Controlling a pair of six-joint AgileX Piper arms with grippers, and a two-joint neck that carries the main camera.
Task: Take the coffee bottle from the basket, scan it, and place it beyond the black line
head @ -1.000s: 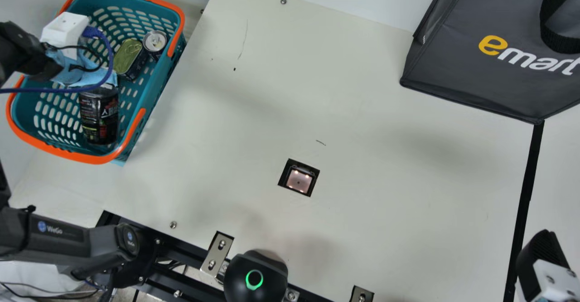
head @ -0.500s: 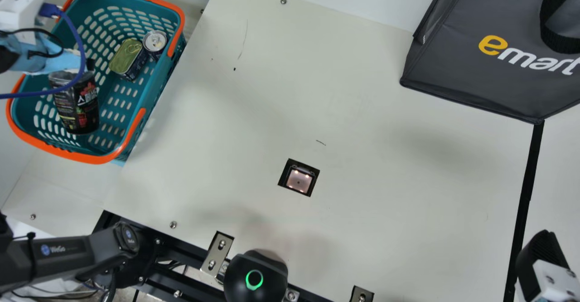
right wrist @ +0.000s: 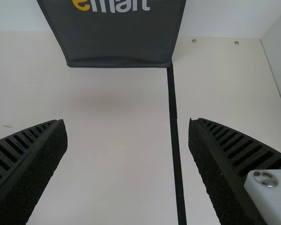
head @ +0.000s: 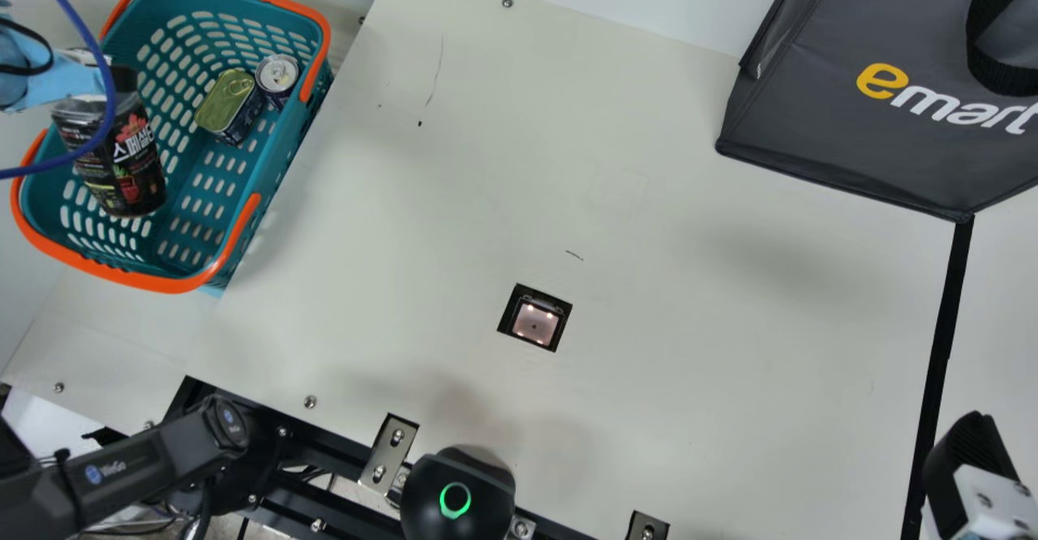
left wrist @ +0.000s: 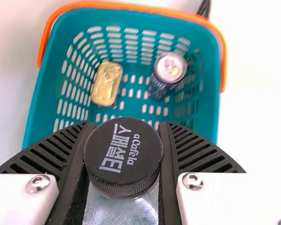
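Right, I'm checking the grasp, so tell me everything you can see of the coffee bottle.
The coffee bottle has a round black cap, closed, with pale lettering and a finely ridged edge. Below it is a clear, plastic-looking shoulder, then a dark wrap printed in white, red and green. The left gripper's fingers hold it from two opposite sides at the cap end. It hangs over the basket, tilted in the main view, where a blue cable crosses in front of it.
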